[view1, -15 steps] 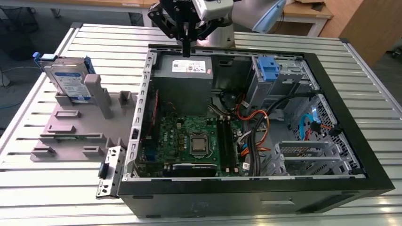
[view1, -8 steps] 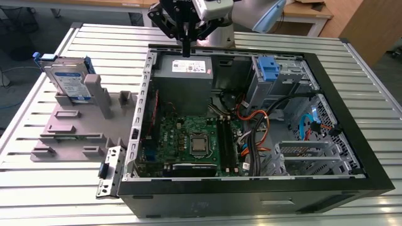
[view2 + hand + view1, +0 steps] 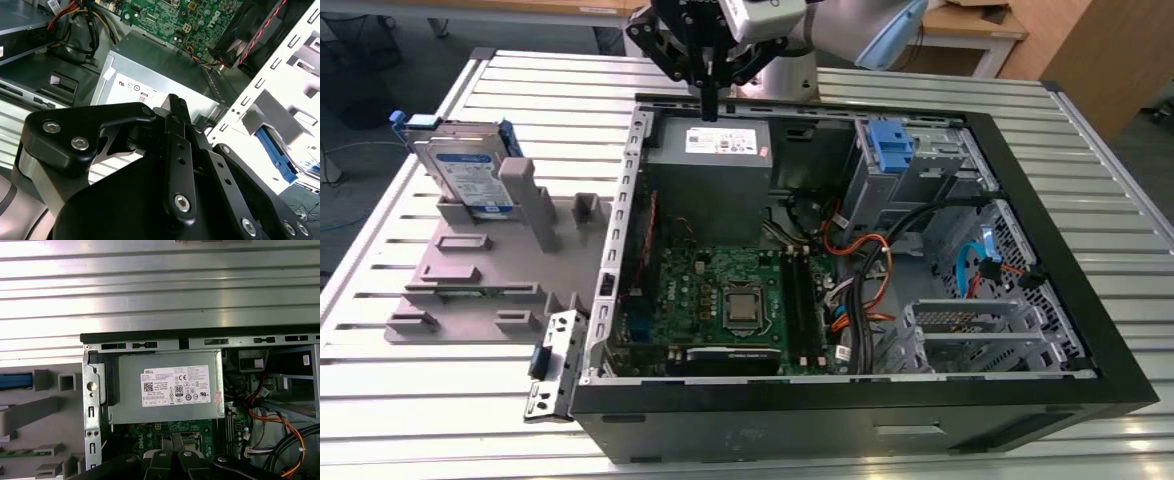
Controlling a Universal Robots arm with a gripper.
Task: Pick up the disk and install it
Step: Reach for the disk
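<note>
Above the power supply (image 3: pixel 724 142) your gripper (image 3: pixel 708 110) hangs pinched closed and empty — the disk (image 3: pixel 464 170) stands upright in the grey fixture (image 3: pixel 467 270), well apart. Pick-up looks unstarted — you'll need the jaws parted over it.

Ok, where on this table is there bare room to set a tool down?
Bare slats of the ribbed metal table lie between the grey plastic fixture plate and the table's near edge, and along the exterior view's right of the open black computer case. Inside the case it is crowded: green motherboard, orange and black cables.
</note>
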